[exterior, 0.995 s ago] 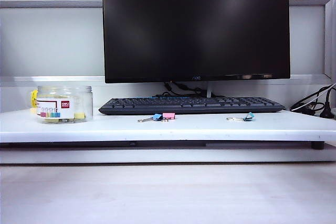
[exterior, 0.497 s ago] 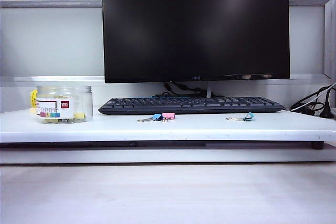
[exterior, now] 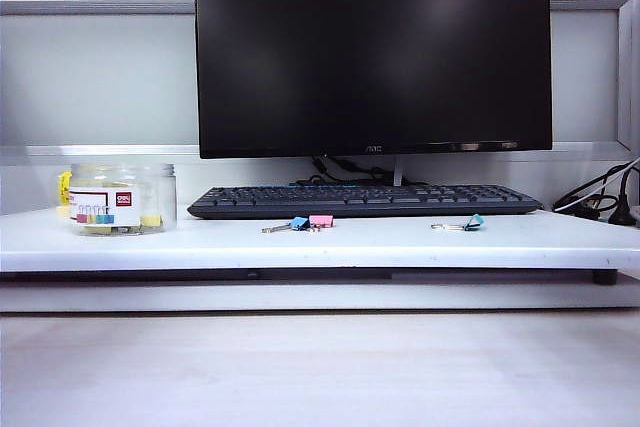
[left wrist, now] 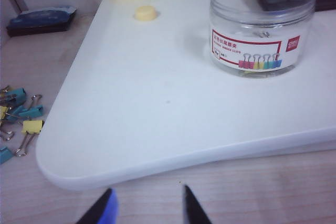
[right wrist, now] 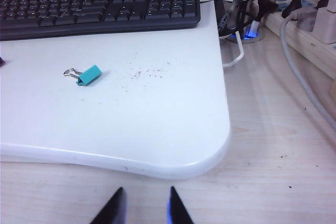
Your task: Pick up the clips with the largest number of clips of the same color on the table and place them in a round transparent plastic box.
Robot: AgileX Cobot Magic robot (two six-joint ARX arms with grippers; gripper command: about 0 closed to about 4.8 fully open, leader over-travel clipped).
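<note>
Left wrist view: yellow clips (left wrist: 261, 73) on table near bench corner, light, stiff, grab at body; left end effector (left wrist: 147, 208) and right end effector (right wrist: 143, 205) part-open, empty.

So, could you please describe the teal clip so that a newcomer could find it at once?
Start at the black keyboard under the monitor. Near its right end, on the white board, lies the teal clip. It lies alone, unlike the blue clip and pink clip lying side by side.

An office workstation: a dark monitor (exterior: 372, 50) stands behind a black keyboard (exterior: 365, 200) on a white desk (exterior: 320, 243), with cables and a power strip (right wrist: 307, 22) at one side, and loose binder clips (left wrist: 21, 121) lying nearby.
</note>
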